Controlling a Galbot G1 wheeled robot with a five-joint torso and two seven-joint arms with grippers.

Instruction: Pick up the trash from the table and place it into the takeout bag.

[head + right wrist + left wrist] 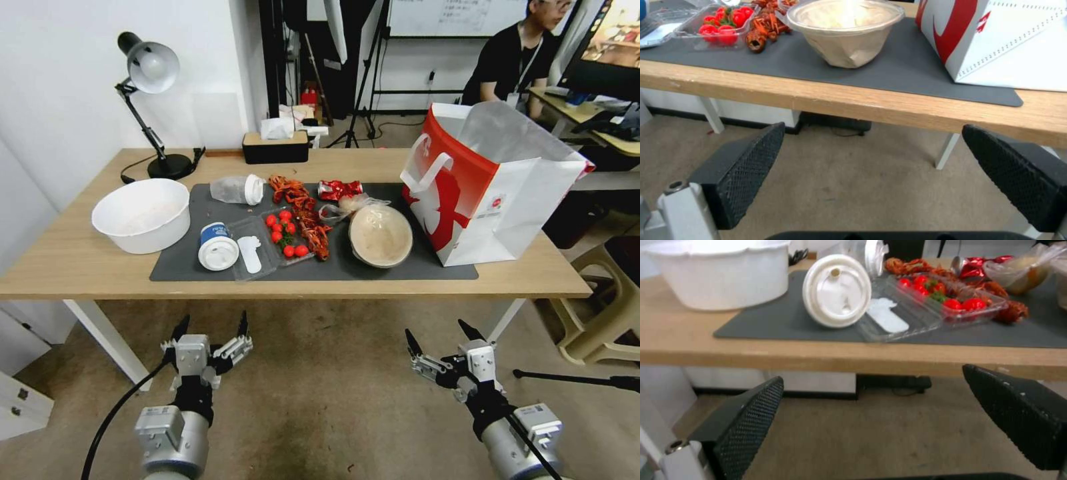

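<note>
On the table [80,267] lies a dark grey mat [180,263] strewn with trash. A blue-white lidded cup [217,246] lies on its side at the mat's front left. Behind it rests a clear white-capped container [237,189]. A crushed red can [339,189] and a knotted clear plastic bag [347,208] sit behind the beige bowl [380,235]. The red and white takeout bag [490,183] stands open at the right. Both grippers hang in front of the table's front edge, over the floor: left gripper [212,327] open, right gripper [441,333] open, nothing in either.
A large white bowl [142,213] sits at the table's left. A clear clamshell [277,240] holds red tomatoes beside red crayfish shells [310,223]. A desk lamp [150,73] and a black tissue box [275,145] stand at the back. A beige stool [600,300] is at the right.
</note>
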